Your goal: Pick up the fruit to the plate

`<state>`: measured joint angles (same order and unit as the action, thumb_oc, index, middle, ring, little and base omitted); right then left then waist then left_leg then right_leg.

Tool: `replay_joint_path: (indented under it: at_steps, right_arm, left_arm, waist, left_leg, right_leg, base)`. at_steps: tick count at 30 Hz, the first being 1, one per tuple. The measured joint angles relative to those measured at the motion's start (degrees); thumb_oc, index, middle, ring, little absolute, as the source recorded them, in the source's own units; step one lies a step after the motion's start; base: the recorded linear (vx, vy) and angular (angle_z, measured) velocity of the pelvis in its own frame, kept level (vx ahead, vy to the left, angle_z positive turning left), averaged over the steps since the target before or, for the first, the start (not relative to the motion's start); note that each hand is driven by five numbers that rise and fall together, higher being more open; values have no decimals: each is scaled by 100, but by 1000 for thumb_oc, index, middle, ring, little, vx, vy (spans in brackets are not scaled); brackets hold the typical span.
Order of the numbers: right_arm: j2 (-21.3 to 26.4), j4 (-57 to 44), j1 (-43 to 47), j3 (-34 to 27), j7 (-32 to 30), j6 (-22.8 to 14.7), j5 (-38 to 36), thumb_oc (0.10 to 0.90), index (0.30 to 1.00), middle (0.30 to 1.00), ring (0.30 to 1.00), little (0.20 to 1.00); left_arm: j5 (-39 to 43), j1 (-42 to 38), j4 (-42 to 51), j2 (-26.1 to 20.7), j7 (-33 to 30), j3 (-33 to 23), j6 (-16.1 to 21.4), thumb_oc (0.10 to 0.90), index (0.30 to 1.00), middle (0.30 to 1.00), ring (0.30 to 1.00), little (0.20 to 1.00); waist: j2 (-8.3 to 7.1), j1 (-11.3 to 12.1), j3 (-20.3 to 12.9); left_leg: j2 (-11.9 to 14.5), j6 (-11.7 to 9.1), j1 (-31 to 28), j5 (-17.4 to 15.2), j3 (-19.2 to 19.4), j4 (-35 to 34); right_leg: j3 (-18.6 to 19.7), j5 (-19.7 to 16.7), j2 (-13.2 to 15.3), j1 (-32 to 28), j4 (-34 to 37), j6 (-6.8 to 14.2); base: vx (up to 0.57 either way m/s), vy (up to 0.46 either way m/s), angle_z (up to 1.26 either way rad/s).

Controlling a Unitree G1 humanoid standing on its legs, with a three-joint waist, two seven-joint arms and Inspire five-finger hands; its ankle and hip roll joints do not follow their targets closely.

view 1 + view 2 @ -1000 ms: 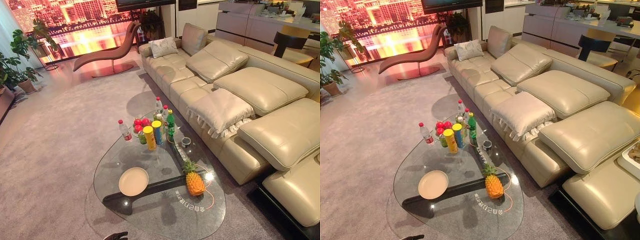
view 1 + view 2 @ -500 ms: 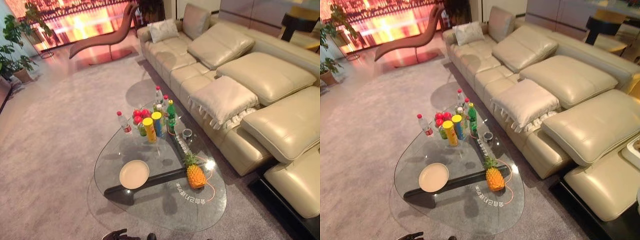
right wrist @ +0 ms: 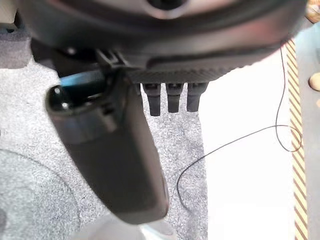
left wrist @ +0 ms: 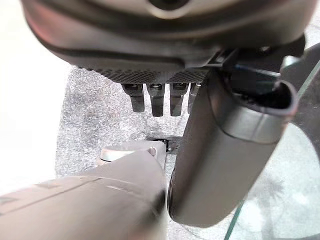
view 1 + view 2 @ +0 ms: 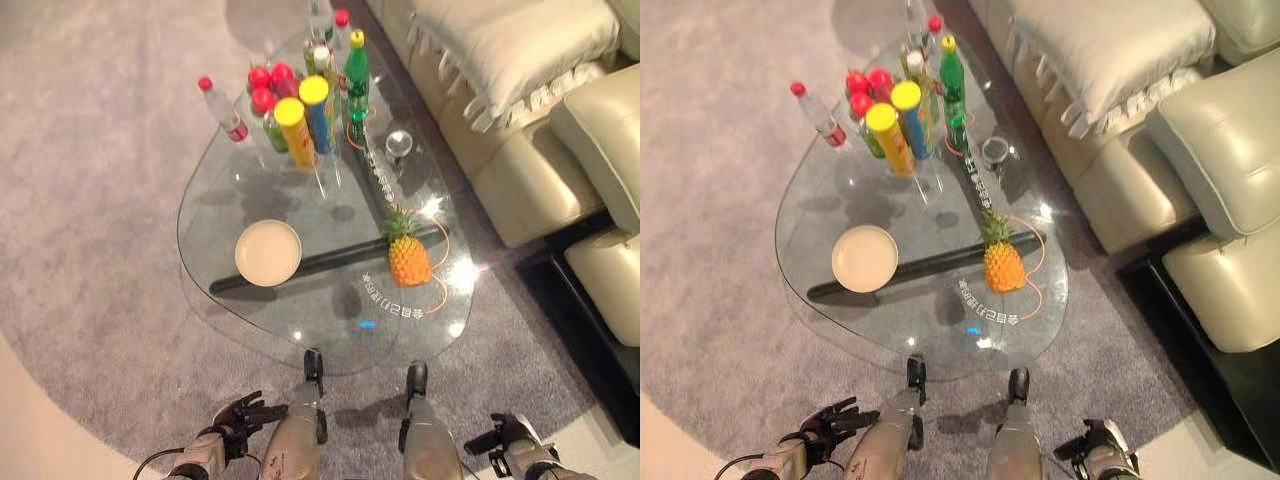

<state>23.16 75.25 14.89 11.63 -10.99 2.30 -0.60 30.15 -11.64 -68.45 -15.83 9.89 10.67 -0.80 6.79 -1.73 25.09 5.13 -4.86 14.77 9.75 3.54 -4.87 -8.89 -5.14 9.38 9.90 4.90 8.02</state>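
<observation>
A pineapple (image 5: 410, 260) lies on the right part of the oval glass table (image 5: 220, 190). A round cream plate (image 5: 268, 252) sits empty on the table's left part, about a plate's width from the pineapple. Red apples (image 5: 268, 85) are bunched at the far end among bottles. My left hand (image 5: 235, 415) hangs low by the table's near edge, open with relaxed fingers (image 4: 156, 100) and holding nothing. My right hand (image 5: 510, 440) is at the lower right, away from the table, also open and empty, fingers (image 3: 172, 97) straight over the carpet.
Yellow and blue tube cans (image 5: 296, 130), a green bottle (image 5: 356, 75), a water bottle (image 5: 220, 110) and a small glass (image 5: 398, 145) stand at the table's far end. A cream leather sofa (image 5: 560, 150) runs along the right. Grey carpet (image 5: 90, 200) surrounds the table.
The camera has tilted down and come closer, so the whole picture has shifted and both hands now show at the bottom. Nothing on the table has moved.
</observation>
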Motion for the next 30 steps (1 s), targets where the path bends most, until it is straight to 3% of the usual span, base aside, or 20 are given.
replay_joint_path:
  at_steps: [5,11,17,20,23,30]
  right_arm:
    - [105,-512,401,11,-428,-480,-234,800,900,900,900,900]
    - [135,-785,799,7,-1258,-1114,-463,800,900,900,900,900]
    - [134,-1161,979,9,-1841,-1296,-615,800,900,900,900,900]
    - [137,-1166,1093,9,-1957,-1338,-637,800,900,900,900,900]
    - [136,-1162,1172,10,-1963,-1387,-665,800,900,900,900,900]
    - [157,-1165,1320,22,-1991,-1448,-860,800,900,900,900,900]
  left_arm:
    - [504,-481,307,-117,619,446,75,800,900,900,900,900]
    - [1572,-965,642,-162,321,297,534,800,900,900,900,900]
    - [2248,-1124,747,-240,-294,-46,992,800,900,900,900,900]
    - [2479,-1112,745,-285,-731,-180,1134,800,900,900,900,900]
    - [2710,-1092,734,-284,-986,-291,1236,800,900,900,900,900]
    - [2693,-1168,750,-275,-1337,-286,1288,800,900,900,900,900]
  waist:
    - [-7,4,412]
    - [-47,32,437]
    - [-83,21,451]
    - [-146,163,478]
    - [-149,159,480]
    - [-228,144,525]
  left_leg:
    - [-43,64,486,133,41,4]
    - [-67,86,1263,209,-110,258]
    - [-162,86,2020,203,-262,781]
    - [-153,41,2355,154,-274,1070]
    - [-93,17,2600,87,-308,1234]
    - [-63,1,2941,26,-292,1512]
  right_leg:
    - [20,-100,54,567,-144,27]
    - [3,158,113,1506,-911,54]
    - [40,785,298,2623,-2387,-15]
    - [162,1036,317,3173,-3073,-98]
    - [167,1121,275,3461,-3321,-206]
    - [286,1113,224,3808,-3503,-231]
  base:
    - [-166,-20,-2]
    - [-122,-50,9]
    - [-70,-61,16]
    - [-25,-44,2]
    - [-8,-7,-1]
    - [1,-14,-5]
